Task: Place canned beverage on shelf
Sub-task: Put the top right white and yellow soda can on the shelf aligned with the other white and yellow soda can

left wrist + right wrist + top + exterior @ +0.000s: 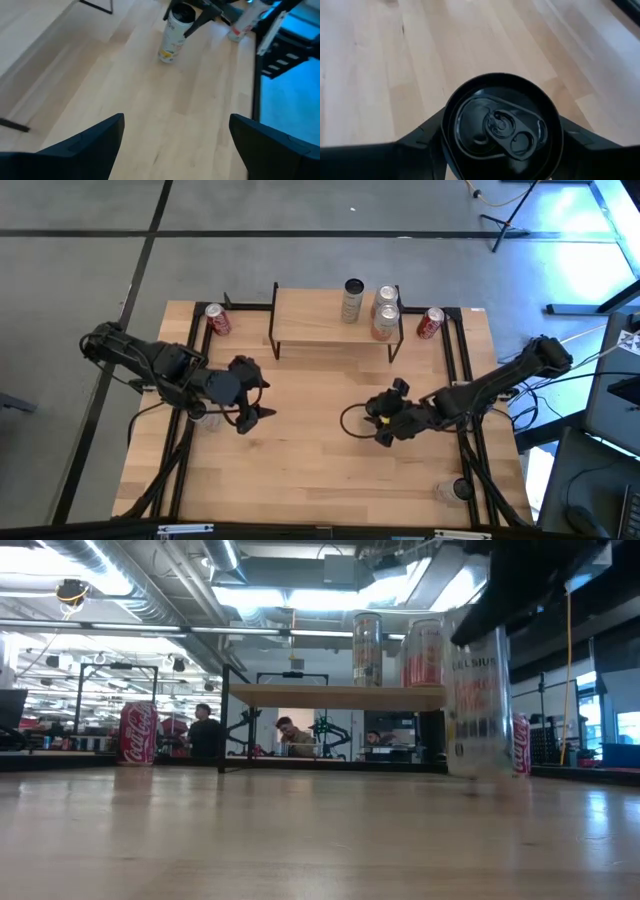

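A tall white can with a black lid [356,421] stands upright at mid-table, also in the low view [478,705] and the left wrist view [174,32]. My right gripper [372,420] is shut on it. My left gripper [250,408] is open and empty above the table's left half, its fingers [85,145] spread wide. The light-wood shelf [320,320] on black legs stands at the far middle and bears three cans [385,310]. Red cans stand on the table left [217,319] and right [430,322] of the shelf. My right gripper pinches the can's upper wall just below the black lid [502,125], one finger [420,137] on each side. The fingers slant down from the table's right side. The can is upright; I cannot tell whether its bottom [478,775] touches the tabletop.
Black frame rails run along the table's left [185,440] and right [465,430] sides. A white can with a dark lid sits near the front right corner. Open tabletop lies between the held can and the shelf. People show in the room behind [290,735].
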### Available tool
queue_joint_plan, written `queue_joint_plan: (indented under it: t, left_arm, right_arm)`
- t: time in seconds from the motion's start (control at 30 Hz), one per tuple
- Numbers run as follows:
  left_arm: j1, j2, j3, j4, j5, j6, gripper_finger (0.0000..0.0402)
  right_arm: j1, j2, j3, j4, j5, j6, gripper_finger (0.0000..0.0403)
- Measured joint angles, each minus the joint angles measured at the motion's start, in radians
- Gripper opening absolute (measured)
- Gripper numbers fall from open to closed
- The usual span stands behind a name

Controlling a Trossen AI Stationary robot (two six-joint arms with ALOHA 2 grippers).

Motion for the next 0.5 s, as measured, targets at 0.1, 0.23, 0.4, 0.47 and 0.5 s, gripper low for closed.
queue_joint_plan:
  t: [0.1,0.23,0.4,0.47,0.5]
  left_arm:
    - [0.017,-0.015,0.0,0.016,0.038,0.012,0.0357]
    - [0.027,-0.044,0.0,0.016,0.041,0.027,0.0357]
    - [0.033,-0.076,0.0,0.015,0.042,0.073,0.0357]
    - [0.038,-0.085,0.0,0.016,0.039,0.085,0.0357]
    - [0.04,-0.085,0.0,0.015,0.038,0.093,0.0357]
  right_arm:
    - [0.0,0.0,0.063,-0.076,-0.006,-0.001,0.0224]
    - [-0.034,0.0,0.174,-0.167,-0.033,-0.061,0.0224]
    - [-0.14,0.0,0.373,-0.254,-0.101,-0.21,0.0224]
    - [-0.196,-0.002,0.452,-0.279,-0.14,-0.275,0.0224]
    - [-0.226,-0.002,0.488,-0.296,-0.16,-0.311,0.0224]
